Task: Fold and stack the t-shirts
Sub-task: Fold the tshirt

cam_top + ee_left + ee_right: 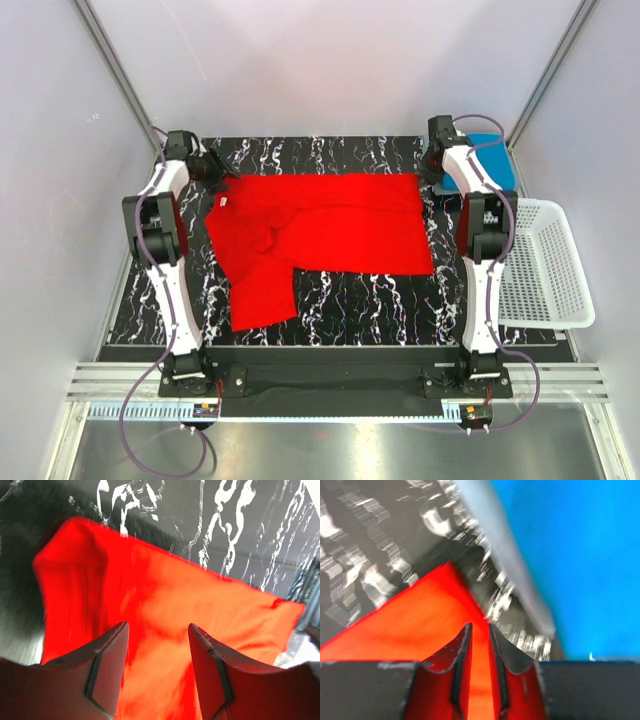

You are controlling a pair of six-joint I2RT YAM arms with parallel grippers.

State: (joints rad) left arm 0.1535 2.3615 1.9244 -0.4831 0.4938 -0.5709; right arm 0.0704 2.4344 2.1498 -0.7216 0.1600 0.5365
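A bright red t-shirt [330,225] lies spread across the black marbled table [360,300], with a sleeve or flap hanging toward the near left. My left gripper [218,172] hovers over its far left corner. In the left wrist view this gripper [158,625] is open above the red cloth [165,595], with nothing pinched. My right gripper [430,172] is at the shirt's far right corner. In the right wrist view its jaws [479,625] stand a narrow gap apart over the red corner [420,625]. A bright blue t-shirt [492,150] lies just beyond, also seen in the right wrist view [590,555].
A white mesh basket [545,270] sits on the table's right side, beside the right arm. White walls and metal posts close in the back and sides. A grey strip [520,565] separates the marbled surface from the blue cloth.
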